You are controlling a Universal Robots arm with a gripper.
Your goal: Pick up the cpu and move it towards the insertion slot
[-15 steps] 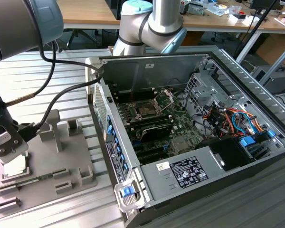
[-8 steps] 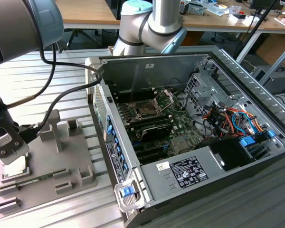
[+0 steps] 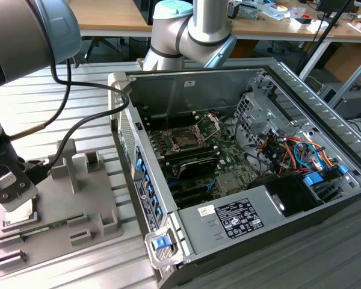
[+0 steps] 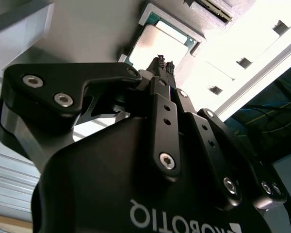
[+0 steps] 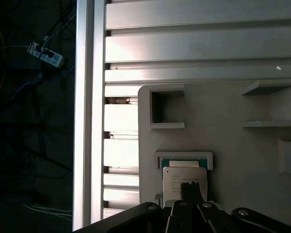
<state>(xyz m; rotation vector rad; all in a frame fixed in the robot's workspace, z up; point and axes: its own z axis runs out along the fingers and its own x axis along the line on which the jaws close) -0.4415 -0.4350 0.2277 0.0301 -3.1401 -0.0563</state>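
Note:
The cpu (image 4: 157,42), a flat silvery square with a thin dark rim, lies in a pocket of the grey holder block (image 3: 78,192) at the exterior view's left. My gripper (image 4: 164,62) hangs right over it, fingers drawn together and shut, tips at the chip's top face (image 5: 178,175) with nothing visibly between them. In the exterior view the gripper (image 3: 13,195) covers most of the chip. The insertion slot (image 3: 183,139) is the dark square socket on the motherboard inside the open computer case, its metal bracket (image 3: 208,124) hinged up.
A long green memory stick (image 3: 45,227) lies in the holder block beside the gripper. The case's side wall (image 3: 145,192) stands between the block and the socket. Cables (image 3: 292,153) and drive cages crowd the case's right part. The slatted aluminium table (image 5: 199,43) ends near the block.

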